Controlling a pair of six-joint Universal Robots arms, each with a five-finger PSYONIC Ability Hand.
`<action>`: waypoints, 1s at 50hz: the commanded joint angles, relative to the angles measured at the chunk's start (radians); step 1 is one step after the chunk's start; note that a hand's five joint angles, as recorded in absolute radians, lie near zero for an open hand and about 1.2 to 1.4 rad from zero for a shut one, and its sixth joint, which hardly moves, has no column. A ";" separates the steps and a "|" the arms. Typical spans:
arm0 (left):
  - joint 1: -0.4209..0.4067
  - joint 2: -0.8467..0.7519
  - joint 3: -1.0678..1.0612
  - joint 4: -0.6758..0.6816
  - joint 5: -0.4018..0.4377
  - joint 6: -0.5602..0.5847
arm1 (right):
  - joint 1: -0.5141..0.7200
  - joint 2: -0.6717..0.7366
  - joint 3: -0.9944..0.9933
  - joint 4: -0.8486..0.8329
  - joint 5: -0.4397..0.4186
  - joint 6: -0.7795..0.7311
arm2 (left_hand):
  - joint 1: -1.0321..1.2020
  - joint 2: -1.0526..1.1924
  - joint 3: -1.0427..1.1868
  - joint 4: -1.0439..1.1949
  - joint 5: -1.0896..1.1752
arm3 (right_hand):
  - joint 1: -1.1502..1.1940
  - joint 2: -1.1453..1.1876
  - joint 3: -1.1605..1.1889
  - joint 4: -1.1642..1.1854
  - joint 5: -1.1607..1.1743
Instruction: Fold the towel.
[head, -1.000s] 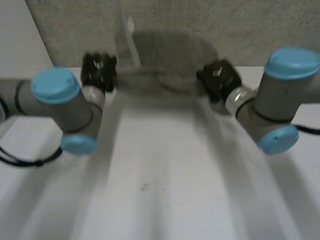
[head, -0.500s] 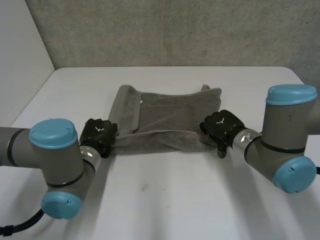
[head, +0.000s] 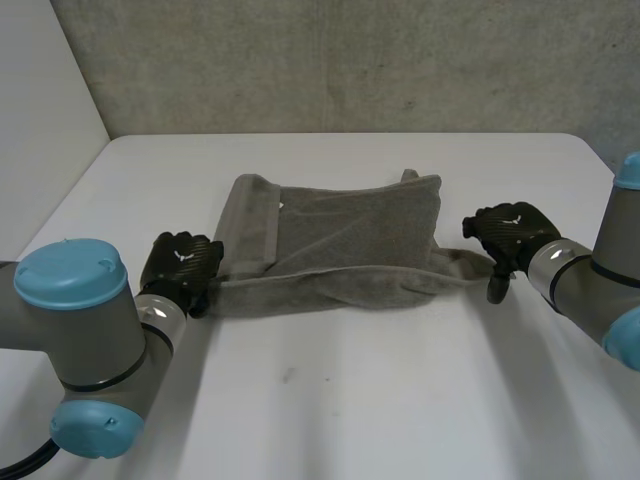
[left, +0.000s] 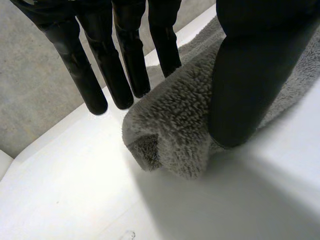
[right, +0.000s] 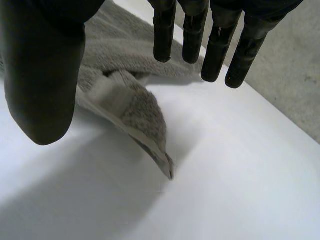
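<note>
One towel (head: 350, 235) spans left hand (head: 182, 262) to right hand (head: 512, 228), a corner at each.

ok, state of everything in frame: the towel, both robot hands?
Grey terry towel: on the white table, partly folded, near edge spread between both hands.
Left robot hand: open, fingers straight, a towel corner lying between thumb and fingers.
Right robot hand: open, fingers straight, over the other near corner.
</note>
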 joint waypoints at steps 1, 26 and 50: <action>0.008 -0.002 -0.002 0.002 0.000 -0.002 | -0.018 0.059 -0.055 0.042 -0.006 0.004 | -0.122 -0.118 -0.118 -0.123 -0.121 | -0.047 -0.070 -0.063 -0.039 0.001; 0.112 0.115 -0.039 -0.015 0.004 -0.005 | 0.025 0.111 0.114 -0.318 -0.087 0.054 | -0.410 -0.406 -0.406 -0.411 -0.409 | 0.372 0.348 0.356 0.380 0.419; 0.025 -0.013 0.162 -0.032 0.130 -0.140 | 0.022 0.023 0.163 -0.315 -0.035 -0.010 | -0.466 -0.462 -0.462 -0.466 -0.465 | 1.041 1.018 1.025 1.049 1.089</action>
